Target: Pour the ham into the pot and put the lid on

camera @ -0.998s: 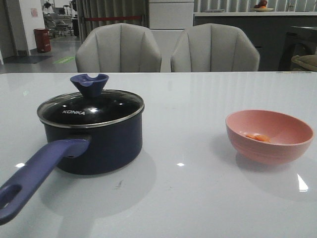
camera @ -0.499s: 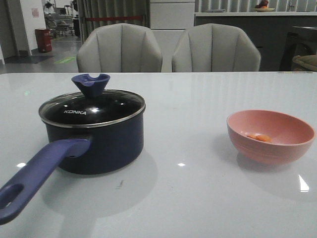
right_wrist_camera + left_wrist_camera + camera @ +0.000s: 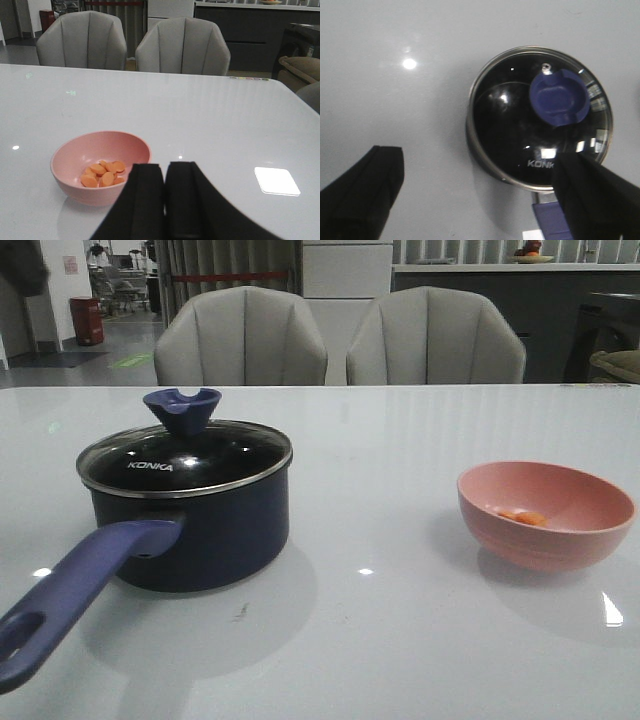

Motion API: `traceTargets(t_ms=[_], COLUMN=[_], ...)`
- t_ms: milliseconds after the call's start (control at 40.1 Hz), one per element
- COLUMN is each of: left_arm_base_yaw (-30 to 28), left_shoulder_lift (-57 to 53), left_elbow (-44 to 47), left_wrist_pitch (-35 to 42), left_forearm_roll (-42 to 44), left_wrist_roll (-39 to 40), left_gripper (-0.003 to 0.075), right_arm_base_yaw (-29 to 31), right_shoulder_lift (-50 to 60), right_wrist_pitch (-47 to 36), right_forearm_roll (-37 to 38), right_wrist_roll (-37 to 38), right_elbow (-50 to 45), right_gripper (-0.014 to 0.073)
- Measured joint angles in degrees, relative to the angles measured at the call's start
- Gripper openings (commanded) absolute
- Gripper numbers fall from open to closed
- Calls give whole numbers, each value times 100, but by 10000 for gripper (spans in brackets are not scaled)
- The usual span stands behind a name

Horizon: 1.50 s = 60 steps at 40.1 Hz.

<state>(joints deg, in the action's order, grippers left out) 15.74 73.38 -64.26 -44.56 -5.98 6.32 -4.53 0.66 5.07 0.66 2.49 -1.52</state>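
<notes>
The dark navy pot [image 3: 205,540] stands on the left of the white table, its purple-blue handle [image 3: 75,590] pointing toward the near left. The glass lid [image 3: 185,462] with its blue knob [image 3: 180,408] sits on the pot. My left gripper [image 3: 475,160] hangs open above the table beside the lid [image 3: 510,125], one finger over the handle [image 3: 547,220]. Orange ham [image 3: 102,174] pieces lie in the pink bowl [image 3: 95,192] on the right; the ham [image 3: 522,517] also shows from the front. My right gripper [image 3: 165,167] is shut and empty, just beside the bowl. Only part of my left gripper appears in the front view.
Two grey chairs [image 3: 240,340] [image 3: 435,340] stand behind the table's far edge. Between pot and bowl [image 3: 545,548] lies bare glossy tabletop [image 3: 380,530] with light reflections.
A dark shape has come into the front view's top left corner. Pot, lid and bowl stand where they were.
</notes>
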Motion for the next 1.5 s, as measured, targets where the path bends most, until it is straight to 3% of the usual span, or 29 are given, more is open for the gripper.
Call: traceTargets(t_ms=[200, 724, 998, 1498], left_arm_base_yaw=[675, 1252, 1266, 1266], left_shoulder_lift=[1250, 3329, 3690, 3916], left_elbow=[-1089, -3340, -3587, -3587], left_wrist_pitch=[-432, -2089, -2476, -2413], left_forearm_roll=[395, 763, 923, 922], left_wrist_roll=[647, 1418, 1695, 1768], left_gripper=[638, 638, 638, 638], right_arm_base_yaw=[0, 0, 0, 0], right_shoulder_lift=[0, 0, 0, 0], right_wrist_pitch=[0, 0, 0, 0], right_forearm_roll=[0, 0, 0, 0], right_wrist_roll=[0, 0, 0, 0], right_elbow=[0, 0, 0, 0], right_gripper=[152, 152, 152, 152])
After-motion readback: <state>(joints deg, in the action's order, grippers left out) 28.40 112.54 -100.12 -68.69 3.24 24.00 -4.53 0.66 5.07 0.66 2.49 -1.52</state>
